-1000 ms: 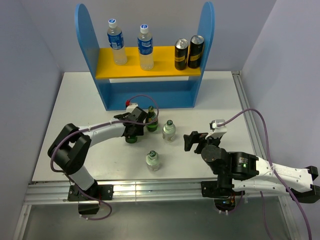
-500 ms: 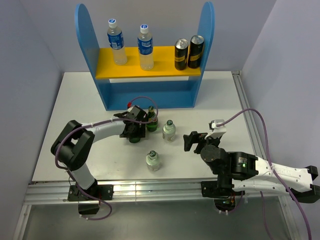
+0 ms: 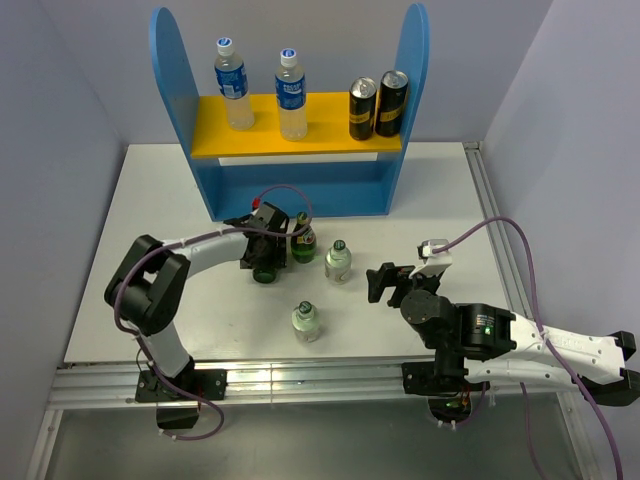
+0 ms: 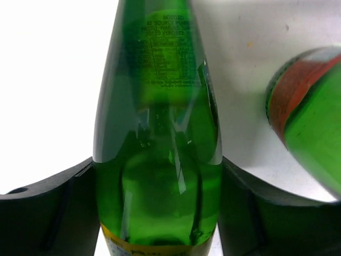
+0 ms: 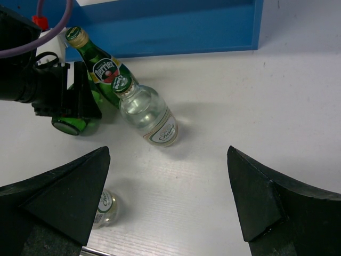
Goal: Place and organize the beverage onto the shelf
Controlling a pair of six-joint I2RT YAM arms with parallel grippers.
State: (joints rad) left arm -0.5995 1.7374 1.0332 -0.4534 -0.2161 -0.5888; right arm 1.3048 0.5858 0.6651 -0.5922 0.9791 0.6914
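Observation:
My left gripper (image 3: 266,258) is shut on a dark green bottle (image 4: 157,160), tipped with its round base (image 3: 264,273) toward the near side. The second green bottle (image 3: 303,241) stands just right of it, in front of the blue shelf (image 3: 300,190); it also shows in the right wrist view (image 5: 101,65). Two short clear bottles stand on the table, one (image 3: 338,262) in the middle and one (image 3: 306,320) nearer. Two blue-label bottles (image 3: 232,85) (image 3: 291,95) stand on the yellow board. My right gripper (image 3: 386,283) is open and empty, right of the clear bottles.
Two black-and-gold cans (image 3: 377,106) stand on the right part of the yellow board. The shelf's lower level opens toward the arms behind the left gripper. White table (image 3: 450,200) stretches right of the shelf, with side walls close on both sides.
My left gripper has shifted a little away from the arm bases toward the shelf, with the green bottle in it. The right arm and the other bottles have not moved.

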